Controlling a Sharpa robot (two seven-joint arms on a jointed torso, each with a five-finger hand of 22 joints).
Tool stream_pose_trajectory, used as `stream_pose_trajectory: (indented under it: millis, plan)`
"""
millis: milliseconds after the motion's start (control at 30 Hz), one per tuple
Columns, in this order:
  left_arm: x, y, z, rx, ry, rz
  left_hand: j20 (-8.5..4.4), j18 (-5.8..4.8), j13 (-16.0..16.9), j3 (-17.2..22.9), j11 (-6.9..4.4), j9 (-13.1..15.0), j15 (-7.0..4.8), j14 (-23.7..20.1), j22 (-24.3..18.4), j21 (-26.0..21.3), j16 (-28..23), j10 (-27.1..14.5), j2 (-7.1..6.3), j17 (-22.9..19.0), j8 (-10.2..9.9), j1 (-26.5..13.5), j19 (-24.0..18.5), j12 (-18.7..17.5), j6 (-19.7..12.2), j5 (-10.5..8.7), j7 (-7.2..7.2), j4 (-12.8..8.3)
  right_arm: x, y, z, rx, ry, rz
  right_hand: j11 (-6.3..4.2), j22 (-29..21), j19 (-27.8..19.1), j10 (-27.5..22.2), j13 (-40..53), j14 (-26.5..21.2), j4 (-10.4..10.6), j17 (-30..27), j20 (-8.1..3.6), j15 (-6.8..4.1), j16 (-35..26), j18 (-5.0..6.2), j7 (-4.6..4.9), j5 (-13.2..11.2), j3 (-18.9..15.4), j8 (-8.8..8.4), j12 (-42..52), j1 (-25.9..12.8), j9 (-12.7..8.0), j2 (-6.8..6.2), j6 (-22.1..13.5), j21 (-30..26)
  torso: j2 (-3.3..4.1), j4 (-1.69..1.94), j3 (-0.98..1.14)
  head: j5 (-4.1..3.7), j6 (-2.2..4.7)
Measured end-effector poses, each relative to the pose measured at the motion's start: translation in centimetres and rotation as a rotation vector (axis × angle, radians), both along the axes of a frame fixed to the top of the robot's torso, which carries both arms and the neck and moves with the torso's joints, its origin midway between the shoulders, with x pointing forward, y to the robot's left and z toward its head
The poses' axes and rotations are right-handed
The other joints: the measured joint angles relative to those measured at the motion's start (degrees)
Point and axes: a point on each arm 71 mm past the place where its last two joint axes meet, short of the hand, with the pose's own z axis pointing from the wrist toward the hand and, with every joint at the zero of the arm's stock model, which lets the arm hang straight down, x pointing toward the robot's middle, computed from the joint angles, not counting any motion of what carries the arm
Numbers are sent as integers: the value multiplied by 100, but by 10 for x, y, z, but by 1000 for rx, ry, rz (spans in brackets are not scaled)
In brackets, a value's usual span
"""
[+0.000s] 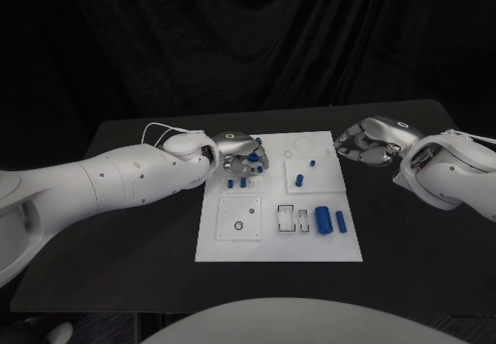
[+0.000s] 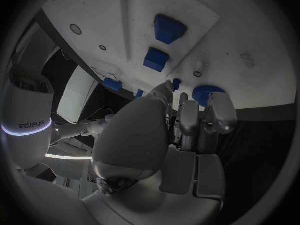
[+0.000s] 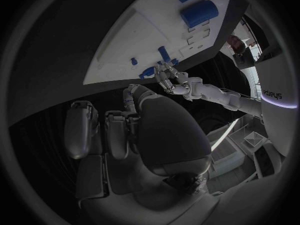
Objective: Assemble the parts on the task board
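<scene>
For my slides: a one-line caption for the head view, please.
Left hand works over the task board's far left corner among small blue parts, while the right hand hovers beside the board's right edge.

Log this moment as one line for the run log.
left robot hand: over task board's far-left area, fingertips at a blue part, grasp unclear | right robot hand: off board, open | blue cylinder: lying on board
</scene>
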Motion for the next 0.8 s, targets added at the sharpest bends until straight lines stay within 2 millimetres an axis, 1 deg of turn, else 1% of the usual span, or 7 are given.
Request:
stream_pose_trajectory:
  millis: [100,233,300,433,700,733,800]
  plan:
    - [1,0,-3,3,3,6,0,0,14,39,2,2,-14,162,0,40,142,65,-21,210,0,-21,40,34,9,0,-10,-8,0,0,0,1,0,1,0,0,0,0,0,0,0,0,0,0,0,0,0,0,0,0,0,0,0,0,0,0,3,-4,0,-9,0]
    - [1,-1,-6,6,6,9,0,0,26,70,-27,2,-14,162,0,40,147,95,-21,224,0,-21,40,44,37,0,-38,-39,-1,-1,0,0,1,-1,0,0,0,0,0,0,0,0,0,0,0,0,0,0,0,0,0,0,0,0,0,0,7,-10,-1,-14,0]
    - [1,-1,-7,7,7,9,0,0,34,102,-19,2,-14,162,0,40,147,123,-21,224,0,-21,39,47,59,0,-16,-39,-1,-1,0,0,1,-2,0,0,0,0,0,0,0,0,0,0,0,0,0,0,0,0,1,0,0,0,0,0,8,-10,-1,5,0]
    - [2,-3,-7,6,6,10,-20,1,53,133,-35,2,-14,162,0,40,168,188,-21,224,0,-21,60,99,81,0,-35,-70,-1,-2,0,0,2,-3,0,-1,0,0,1,0,0,0,0,0,0,-1,0,0,0,0,2,0,0,0,0,0,9,-7,-4,27,0]
    - [2,-3,-8,1,3,11,-31,2,212,263,-91,32,-78,226,0,152,225,499,-21,284,32,-21,138,331,216,0,37,-149,-1,-2,0,-1,3,-3,0,-1,0,0,4,0,-16,0,0,0,0,-1,0,23,16,0,-18,0,0,0,0,0,11,7,-12,1,0]
    - [2,-3,-8,0,3,11,-41,-4,269,292,-100,42,-93,287,0,209,260,578,-21,320,49,-21,188,394,250,0,70,-166,-1,-2,0,-1,4,-3,0,-1,0,0,4,0,-16,0,0,0,0,-1,0,23,16,0,-18,0,0,0,0,0,11,9,-12,-4,0]
    - [2,-2,-9,-3,-1,11,-60,-92,354,332,-143,63,-119,369,0,309,303,655,6,397,93,6,267,476,359,0,119,-206,-1,-2,0,-1,4,-3,0,-1,0,0,4,0,-16,0,0,0,0,-1,0,23,16,0,-18,0,0,0,0,0,10,14,-14,-20,0]
